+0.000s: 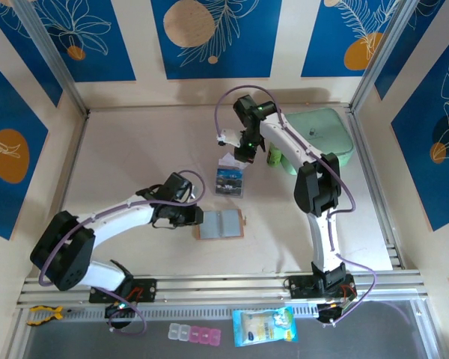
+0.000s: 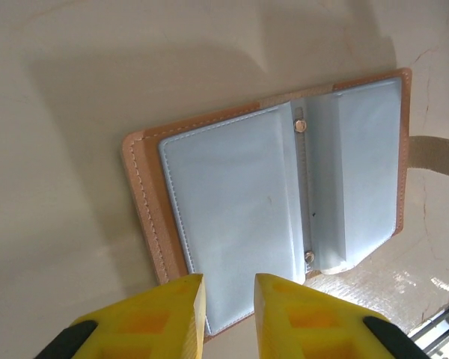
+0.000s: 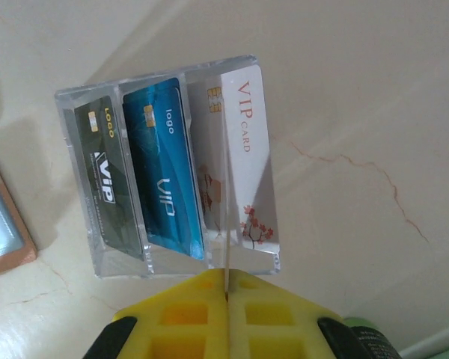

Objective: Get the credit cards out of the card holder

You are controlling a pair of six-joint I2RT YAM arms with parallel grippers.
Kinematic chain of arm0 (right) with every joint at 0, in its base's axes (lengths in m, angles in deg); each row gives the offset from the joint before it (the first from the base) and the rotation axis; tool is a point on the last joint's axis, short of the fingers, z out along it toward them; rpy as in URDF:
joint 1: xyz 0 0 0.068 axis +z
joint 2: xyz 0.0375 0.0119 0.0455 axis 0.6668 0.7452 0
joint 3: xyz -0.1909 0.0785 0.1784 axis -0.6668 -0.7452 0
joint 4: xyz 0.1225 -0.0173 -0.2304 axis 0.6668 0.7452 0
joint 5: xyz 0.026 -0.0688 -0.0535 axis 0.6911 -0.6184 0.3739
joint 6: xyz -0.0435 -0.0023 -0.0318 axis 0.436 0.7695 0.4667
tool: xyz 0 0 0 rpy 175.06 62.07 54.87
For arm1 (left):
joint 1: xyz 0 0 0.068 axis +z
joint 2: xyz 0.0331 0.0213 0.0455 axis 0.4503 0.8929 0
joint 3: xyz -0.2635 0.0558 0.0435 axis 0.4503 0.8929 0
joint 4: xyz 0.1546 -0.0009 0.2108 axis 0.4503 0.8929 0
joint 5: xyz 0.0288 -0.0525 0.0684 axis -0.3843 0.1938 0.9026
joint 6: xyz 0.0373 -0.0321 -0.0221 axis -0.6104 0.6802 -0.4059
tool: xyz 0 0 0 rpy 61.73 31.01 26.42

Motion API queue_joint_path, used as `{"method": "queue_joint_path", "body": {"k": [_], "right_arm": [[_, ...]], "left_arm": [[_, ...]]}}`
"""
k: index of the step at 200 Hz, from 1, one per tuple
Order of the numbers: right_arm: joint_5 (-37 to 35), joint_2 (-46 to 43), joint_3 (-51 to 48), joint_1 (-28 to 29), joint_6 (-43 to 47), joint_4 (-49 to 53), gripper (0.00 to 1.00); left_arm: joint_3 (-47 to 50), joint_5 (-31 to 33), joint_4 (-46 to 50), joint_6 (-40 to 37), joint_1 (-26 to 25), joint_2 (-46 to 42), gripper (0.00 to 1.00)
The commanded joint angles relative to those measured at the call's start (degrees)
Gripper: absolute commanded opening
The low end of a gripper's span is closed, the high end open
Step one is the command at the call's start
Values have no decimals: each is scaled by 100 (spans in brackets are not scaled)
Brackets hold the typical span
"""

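Tan leather card holder (image 1: pixel 221 224): lying open and flat on the table (image 1: pixel 135 149), pale blue-grey pockets facing up, near the front middle.
Left gripper (image 2: pixel 228 299): hanging right over the card holder's near edge, yellow fingers (image 2: pixel 168 318) a little apart with nothing between them.
Right gripper (image 3: pixel 226 288): pinched tight on a thin pale card (image 3: pixel 226 258) that I see edge-on from the wrist and whose face I can't read from above.
Credit cards (image 3: pixel 165 172): black VIP, blue VIP and a white one with pink blossoms, side by side in a clear tray (image 3: pixel 82 105), just behind the card holder and straight under the right gripper.
Mint-green zip case (image 1: pixel 322 131): back right, beside the right arm.
Pill boxes (image 1: pixel 194 334): down at the very front, past the arm bases.
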Motion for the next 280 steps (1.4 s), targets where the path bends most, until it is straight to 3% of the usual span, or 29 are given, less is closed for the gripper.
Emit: {"method": "queue_joint_path", "body": {"k": [1, 41, 68, 124, 136, 149, 163, 184, 201, 216, 226, 280], "right_arm": [[144, 182, 250, -43, 216, 140, 0], [305, 287, 260, -51, 228, 117, 0], [203, 260, 250, -53, 183, 116, 16], [167, -270, -102, -88, -55, -123, 19], [184, -439, -293, -92, -186, -250, 19], [204, -678, -606, -88, -407, -494, 21], [209, -977, -1060, -87, -708, -858, 27], [207, -1422, -1732, -66, -1257, -1432, 44], [245, -1802, -2364, 12, -1572, -1877, 52], [217, -2130, -2932, 93, -1790, -2275, 74], [197, -2314, -3243, 129, -1953, -2456, 99], [-183, -3258, -4817, 91, -2807, -3520, 99]], "left_arm": [[-82, 169, 162, 42, 46, -148, 25], [-29, 168, 123, 75, 45, -140, 25], [-30, 170, 135, 66, 45, -153, 26], [-155, 392, 450, -149, 145, -386, 28], [-207, 524, 605, -275, 209, -479, 34], [-285, 796, 841, -397, 279, -601, 49], [-358, 1121, 1066, -562, 332, -769, 61], [-417, 1620, 1331, -793, 379, -1019, 89], [-416, 1911, 1422, -935, 447, -1178, 100], [-392, 2211, 1440, -1083, 493, -1289, 100], [-382, 2472, 1480, -1159, 502, -1350, 100], [-155, 3618, 1298, -1953, 617, -1726, 100]]}}
